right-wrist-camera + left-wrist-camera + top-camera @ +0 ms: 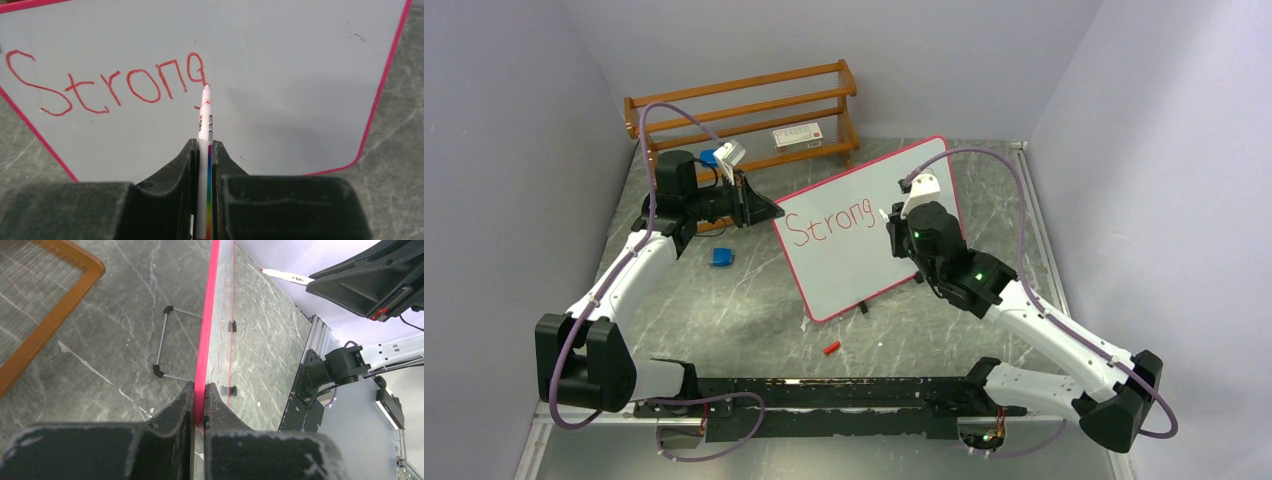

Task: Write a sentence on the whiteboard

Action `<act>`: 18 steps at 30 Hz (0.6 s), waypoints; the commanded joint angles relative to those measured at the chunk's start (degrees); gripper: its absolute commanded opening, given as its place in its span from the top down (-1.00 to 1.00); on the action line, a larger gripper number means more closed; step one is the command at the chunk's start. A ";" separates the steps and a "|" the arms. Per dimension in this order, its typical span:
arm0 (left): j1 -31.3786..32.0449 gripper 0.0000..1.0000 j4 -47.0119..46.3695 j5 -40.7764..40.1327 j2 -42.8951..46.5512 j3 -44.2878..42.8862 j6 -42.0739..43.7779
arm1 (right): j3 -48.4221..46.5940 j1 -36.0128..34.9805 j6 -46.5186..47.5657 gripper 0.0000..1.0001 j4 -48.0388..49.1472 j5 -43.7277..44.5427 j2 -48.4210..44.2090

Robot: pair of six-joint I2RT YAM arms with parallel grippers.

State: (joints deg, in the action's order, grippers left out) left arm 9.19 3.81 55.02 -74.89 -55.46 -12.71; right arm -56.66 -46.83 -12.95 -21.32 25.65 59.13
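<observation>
Left pincer (199, 395): clamped on the whiteboard (864, 265) rim, left edge.
Right pincer (204, 150): clamped on marker (205, 115), tip at the sentence (105, 82), reading only "Strong".
Whiteboard: propped mid-bench (754, 300); likely light, stiff, slick-faced, tippy. Grip the rim.

My left pincer (199, 391) is clamped on the pink-red rim of the whiteboard (208, 315), one finger on each side. I see the board almost edge-on, running straight away from the pincer. On the narrow strip of face right of the rim there are faint red strokes (225, 285), too oblique to read. Two small black feet (231, 326) sit on the thin red rim beyond that. Left of the pincer, a grey wire stand (162, 345) rests on the marbled table (115, 300). A wooden rack (60, 305) crosses the far left corner. Far right, the right pincer (311, 282) points a white marker (282, 275) towards the board.
</observation>
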 commanded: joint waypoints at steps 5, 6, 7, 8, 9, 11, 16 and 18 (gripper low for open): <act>2.06 0.90 5.19 -2.86 -1.13 0.77 4.60 | -1.54 3.75 3.84 1.00 0.08 2.48 0.88; 2.06 0.90 5.19 -2.81 -1.13 0.71 4.63 | -1.56 4.32 4.03 1.00 0.38 1.66 1.16; 2.06 0.90 5.28 -2.77 -1.13 0.71 4.64 | -1.48 4.95 4.38 1.00 0.74 0.72 1.47; 2.06 0.90 5.32 -2.75 -1.18 0.74 4.67 | -1.39 5.53 4.51 1.00 1.31 -0.27 1.77; 2.06 0.90 5.40 -2.72 -1.21 0.71 4.71 | -1.35 5.95 4.71 1.00 1.67 -1.11 2.00; 2.06 0.90 5.37 -2.77 -1.26 0.71 4.71 | -1.49 6.66 5.29 1.00 2.30 -3.03 2.56; 2.06 0.90 5.42 -2.61 -1.43 0.66 4.71 | -1.87 7.53 6.30 1.00 3.50 -5.25 3.50; 2.06 0.90 5.50 -2.54 -1.44 0.57 4.80 | -2.10 7.94 6.53 1.00 3.72 -6.04 3.84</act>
State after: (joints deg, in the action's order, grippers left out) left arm 9.19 4.14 55.00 -74.87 -55.55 -12.36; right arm -56.90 -39.90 -8.05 -19.79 22.13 62.52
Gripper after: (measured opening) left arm 0.081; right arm 0.133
